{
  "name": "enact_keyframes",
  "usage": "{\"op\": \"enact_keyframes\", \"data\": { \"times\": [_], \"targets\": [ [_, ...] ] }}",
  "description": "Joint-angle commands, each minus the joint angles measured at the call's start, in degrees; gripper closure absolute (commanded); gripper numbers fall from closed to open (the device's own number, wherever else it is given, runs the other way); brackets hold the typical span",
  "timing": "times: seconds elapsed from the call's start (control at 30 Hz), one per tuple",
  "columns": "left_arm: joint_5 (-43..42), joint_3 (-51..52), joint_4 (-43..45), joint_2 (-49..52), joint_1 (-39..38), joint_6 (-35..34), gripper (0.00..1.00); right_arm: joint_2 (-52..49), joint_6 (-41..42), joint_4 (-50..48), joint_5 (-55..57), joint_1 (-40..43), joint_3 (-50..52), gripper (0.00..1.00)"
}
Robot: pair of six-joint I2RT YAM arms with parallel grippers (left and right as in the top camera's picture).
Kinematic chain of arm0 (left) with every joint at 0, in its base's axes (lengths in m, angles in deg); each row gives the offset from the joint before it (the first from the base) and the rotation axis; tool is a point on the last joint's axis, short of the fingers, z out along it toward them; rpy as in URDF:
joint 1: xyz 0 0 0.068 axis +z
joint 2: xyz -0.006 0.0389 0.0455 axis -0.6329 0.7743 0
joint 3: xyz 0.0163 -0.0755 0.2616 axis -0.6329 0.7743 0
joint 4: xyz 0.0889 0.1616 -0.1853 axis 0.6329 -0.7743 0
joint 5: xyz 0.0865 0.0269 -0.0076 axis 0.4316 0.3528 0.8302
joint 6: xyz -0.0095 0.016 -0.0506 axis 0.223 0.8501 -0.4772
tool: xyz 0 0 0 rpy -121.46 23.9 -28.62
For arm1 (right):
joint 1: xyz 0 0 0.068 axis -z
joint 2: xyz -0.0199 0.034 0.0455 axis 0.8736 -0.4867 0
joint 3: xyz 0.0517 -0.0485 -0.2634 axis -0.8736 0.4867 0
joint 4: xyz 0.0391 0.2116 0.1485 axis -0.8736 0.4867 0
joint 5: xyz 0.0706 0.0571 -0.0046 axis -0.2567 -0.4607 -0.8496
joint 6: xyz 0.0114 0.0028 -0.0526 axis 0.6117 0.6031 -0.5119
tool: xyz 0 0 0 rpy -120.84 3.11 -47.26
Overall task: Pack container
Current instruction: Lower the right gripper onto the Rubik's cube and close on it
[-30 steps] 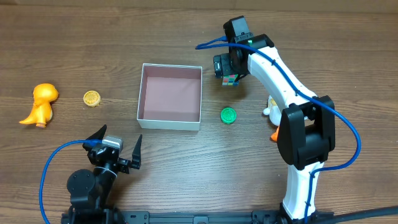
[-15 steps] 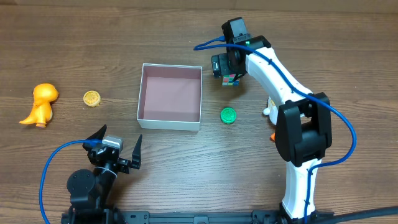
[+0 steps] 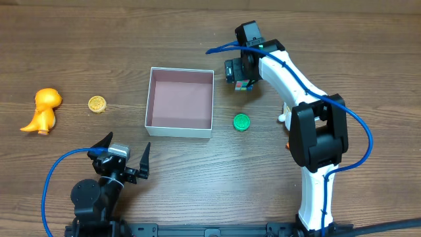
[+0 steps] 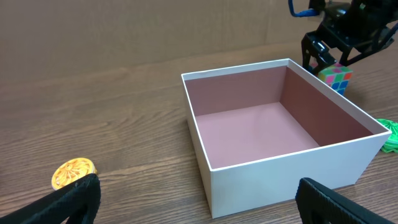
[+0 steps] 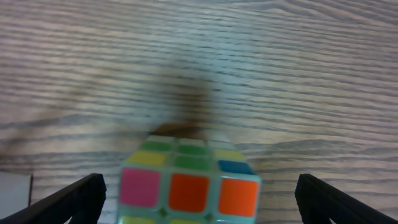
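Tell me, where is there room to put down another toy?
The container is bare inside. The table is free between the yellow coin and the container, and along the far edge left of the right hand. It's crowded right of the container: the cube under the right hand, the green disc.

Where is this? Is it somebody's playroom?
Probably a robot lab bench, not a playroom: two cabled arms, left gripper and right gripper, at a wooden table, with toys like the orange figure set around a container.
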Motion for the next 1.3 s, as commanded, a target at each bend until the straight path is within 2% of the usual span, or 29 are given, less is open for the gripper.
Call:
{"op": "enact_keyframes", "data": {
  "times": [0.0, 0.23, 0.43, 1.1, 1.27],
  "targets": [
    [-0.15, 0.26, 0.26, -0.44, -0.35, 1.09, 0.00, -0.15, 1.88, -0.37, 0.85, 0.50, -1.38, 0.00],
    [-0.15, 0.26, 0.26, -0.44, -0.35, 1.09, 0.00, -0.15, 1.88, -0.55, -0.22, 0.48, -1.38, 0.00],
    [-0.15, 0.26, 0.26, -0.44, -0.35, 1.09, 0.00, -0.15, 1.88, -0.24, -0.24, 0.48, -1.38, 0.05],
    [-0.15, 0.26, 0.26, -0.44, -0.35, 1.09, 0.00, -0.15, 1.88, -0.57, -2.73, 0.48, 0.09, 0.06],
    [-0.17, 0.26, 0.26, -0.44, -0.35, 1.09, 0.00, -0.15, 1.88, -0.70, -2.89, 0.48, 0.11, 0.04]
  ]
}}
